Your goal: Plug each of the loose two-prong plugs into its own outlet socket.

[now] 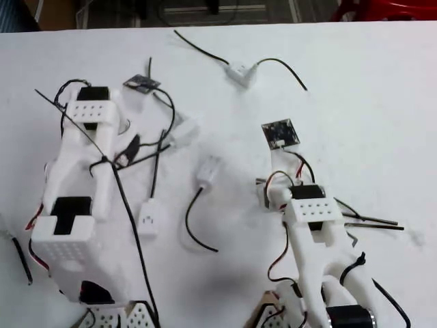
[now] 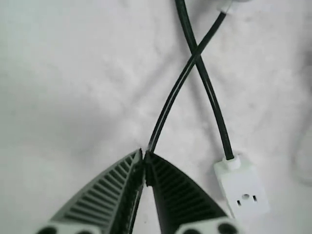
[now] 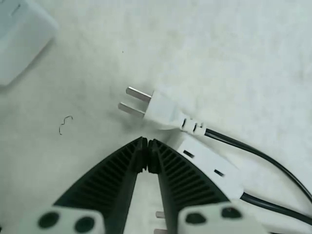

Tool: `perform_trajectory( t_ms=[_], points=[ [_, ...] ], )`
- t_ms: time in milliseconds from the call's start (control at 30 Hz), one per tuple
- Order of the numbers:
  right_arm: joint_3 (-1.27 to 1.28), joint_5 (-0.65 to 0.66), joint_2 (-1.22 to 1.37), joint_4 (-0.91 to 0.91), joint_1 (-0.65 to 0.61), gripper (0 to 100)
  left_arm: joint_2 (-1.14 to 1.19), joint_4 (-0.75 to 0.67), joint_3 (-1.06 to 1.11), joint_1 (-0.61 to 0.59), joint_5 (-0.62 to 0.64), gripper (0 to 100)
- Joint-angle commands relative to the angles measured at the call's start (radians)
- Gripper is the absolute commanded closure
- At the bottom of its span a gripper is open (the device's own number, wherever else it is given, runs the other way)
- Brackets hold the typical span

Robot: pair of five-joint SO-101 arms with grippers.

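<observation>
My left gripper (image 2: 145, 155) is shut, with a thin black cable (image 2: 171, 97) pinched at its tips. That cable runs off to a white plug (image 1: 181, 132); in the high view the left gripper (image 1: 130, 152) sits beside it. A second cable crosses the first and ends in a white outlet socket (image 2: 241, 187) (image 1: 149, 219). My right gripper (image 3: 146, 146) is shut on nothing, just short of a white two-prong plug (image 3: 163, 111) lying flat. A white outlet socket (image 3: 210, 165) lies alongside the right gripper's fingers (image 3: 181, 184). Another outlet socket (image 1: 208, 168) lies mid-table.
A white connector (image 1: 239, 72) with two black leads lies at the back. A white block (image 3: 19, 36) lies farther from the right gripper. Loose black wires (image 1: 372, 220) trail beside the right arm (image 1: 312, 212). The left arm (image 1: 78, 184) stands on the left side.
</observation>
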Motion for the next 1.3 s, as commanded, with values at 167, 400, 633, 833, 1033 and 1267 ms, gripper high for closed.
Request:
perform_trajectory(
  t_ms=[167,400,633,833,1033,1267],
  points=[
    [-0.003,-0.002,-0.035,-0.016,-0.004,97.4,-0.008,0.091,-0.054,-0.059,-0.13,75],
    [-0.003,-0.002,-0.036,-0.016,-0.002,97.4,-0.007,0.149,-0.121,-0.079,-0.189,92],
    [-0.003,-0.002,-0.036,-0.016,-0.002,97.4,-0.007,0.157,-0.132,-0.073,-0.189,97],
    [-0.003,-0.002,-0.036,-0.016,-0.002,97.4,-0.007,0.169,-0.14,-0.073,-0.189,97],
    [-0.003,-0.002,-0.036,-0.016,-0.001,97.4,-0.007,0.046,-0.143,-0.001,-0.187,97],
    [-0.003,-0.002,-0.036,-0.016,-0.001,97.4,-0.007,-0.051,-0.345,0.059,-0.094,97]
  ],
)
